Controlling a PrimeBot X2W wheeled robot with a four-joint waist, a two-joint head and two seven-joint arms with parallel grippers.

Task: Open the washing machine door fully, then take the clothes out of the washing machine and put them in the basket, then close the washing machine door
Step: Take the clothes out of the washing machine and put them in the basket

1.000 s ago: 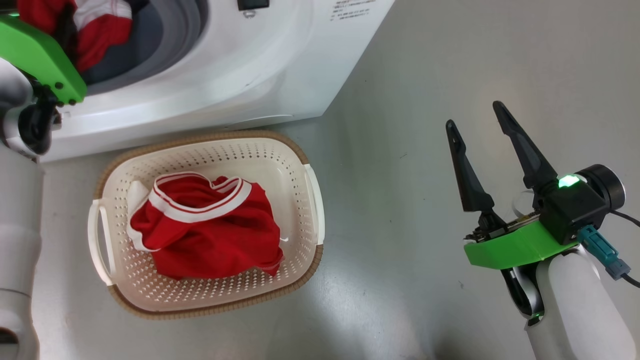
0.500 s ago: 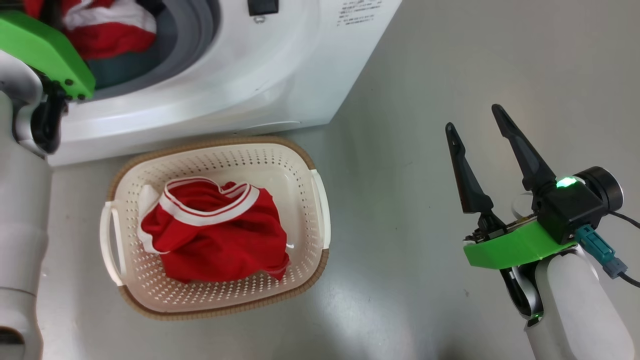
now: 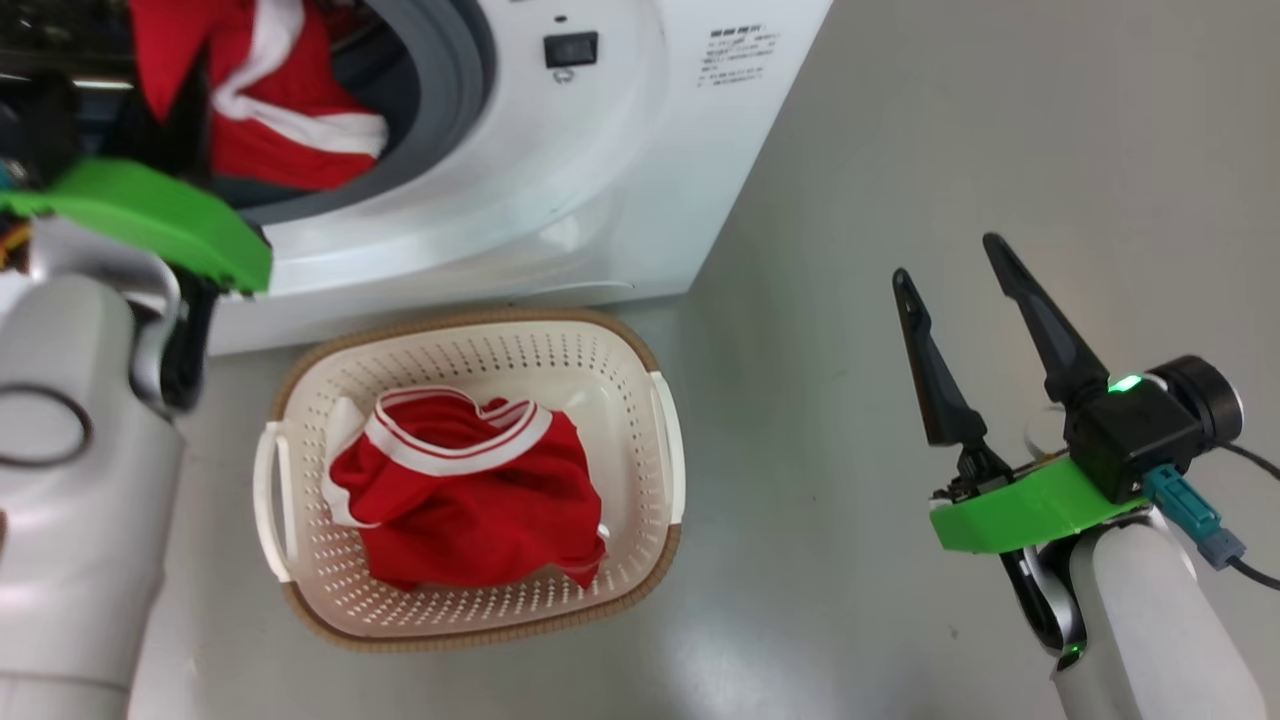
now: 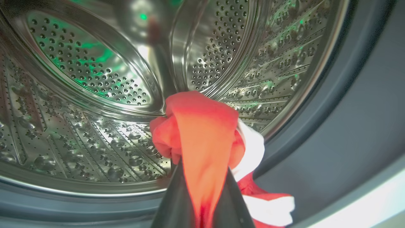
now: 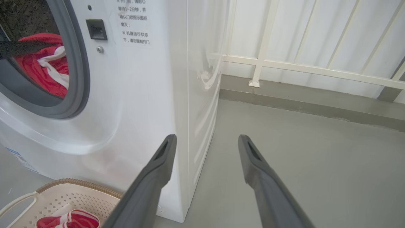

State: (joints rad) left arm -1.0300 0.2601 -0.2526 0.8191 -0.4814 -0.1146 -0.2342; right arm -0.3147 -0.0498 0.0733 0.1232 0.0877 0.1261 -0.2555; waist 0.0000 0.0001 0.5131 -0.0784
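my left gripper (image 4: 202,177) pinches a red shirt (image 3: 280,150) at the washer (image 3: 600,180) mouth, upper left; right gripper (image 3: 945,258) wide, empty. one shirt (image 3: 470,500) in the basket (image 3: 470,322); door closing remains.

- The left hand (image 4: 202,182) has its two dark fingers cut by the lower edge of the left wrist view. The bright red garment with white trim (image 4: 202,126), pinched between them, hides where the tips meet.
- In the head view a green plastic guard (image 3: 150,215) sits below those fingers, and the upper edge cuts this garment.
- The big white washing machine (image 3: 560,200) is cut by the same edge, and its small printed label (image 3: 735,55) is too small to read.
- The floor of the cream perforated basket (image 3: 660,440) is mostly hidden under a second red garment (image 3: 470,500).
- In the right wrist view the lower edge cuts the basket.
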